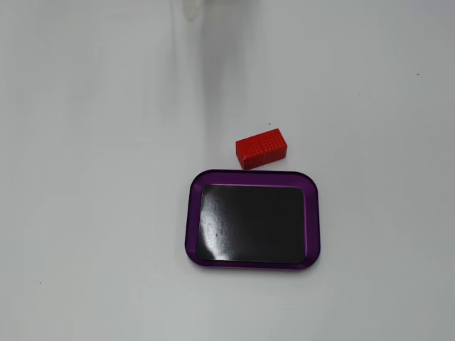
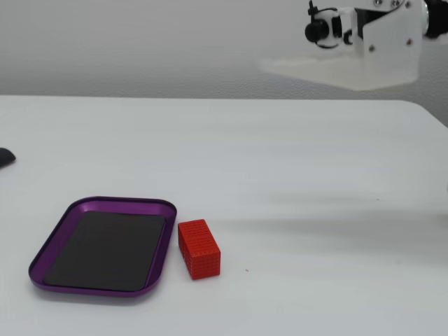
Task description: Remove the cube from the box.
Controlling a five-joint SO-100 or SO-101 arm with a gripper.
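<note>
The red cube point(image 1: 261, 148) lies on the white table just outside the box, next to the rim of its far long side; in the other fixed view the cube point(image 2: 199, 248) sits right of the box. The box point(image 1: 193, 220) is a purple-rimmed tray with a black floor and nothing in it; it also shows at lower left in the other fixed view point(image 2: 162, 246). My gripper point(image 2: 269, 65) hangs high at the upper right, far from both and holding nothing; its white jaws look closed into one blurred wedge. Only a white sliver of the gripper point(image 1: 190, 8) shows at the top edge.
A small dark object point(image 2: 4, 157) lies at the left edge of the table. The table's far edge and right corner show in that fixed view. Bare white tabletop surrounds the box and the cube.
</note>
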